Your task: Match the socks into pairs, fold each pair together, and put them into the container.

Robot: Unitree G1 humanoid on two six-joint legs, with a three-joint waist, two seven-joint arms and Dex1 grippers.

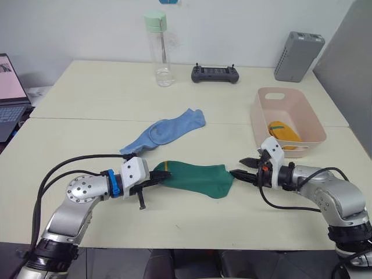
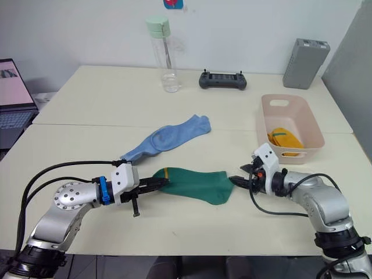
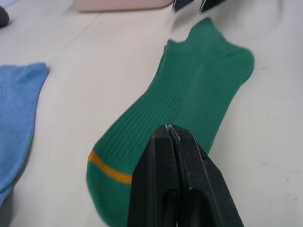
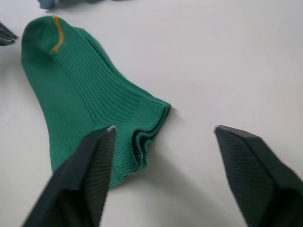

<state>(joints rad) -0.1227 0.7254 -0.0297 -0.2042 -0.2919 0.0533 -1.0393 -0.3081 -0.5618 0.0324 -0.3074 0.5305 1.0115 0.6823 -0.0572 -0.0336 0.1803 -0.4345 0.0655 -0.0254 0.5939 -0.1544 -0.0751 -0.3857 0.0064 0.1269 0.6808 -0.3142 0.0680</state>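
A dark green sock [image 1: 196, 178] with a yellow toe stripe lies flat near the table's front edge, its cuff [image 4: 144, 137] showing layered edges. My left gripper [image 3: 169, 128] is shut, its fingers lying over the toe end of the sock [image 3: 189, 94]. My right gripper [image 1: 239, 167] is open at the cuff end, one finger [image 4: 90, 161] over the fabric and the other above bare table. A light blue sock [image 1: 167, 130] lies behind the green one. The pale pink container [image 1: 305, 113] stands at the right with yellow fabric [image 1: 283, 131] inside.
At the back of the table stand a clear bottle with a green cap [image 1: 158, 49], a black controller [image 1: 215, 74] and a grey ribbed box [image 1: 297, 56]. An open laptop [image 1: 10, 96] sits at the far left.
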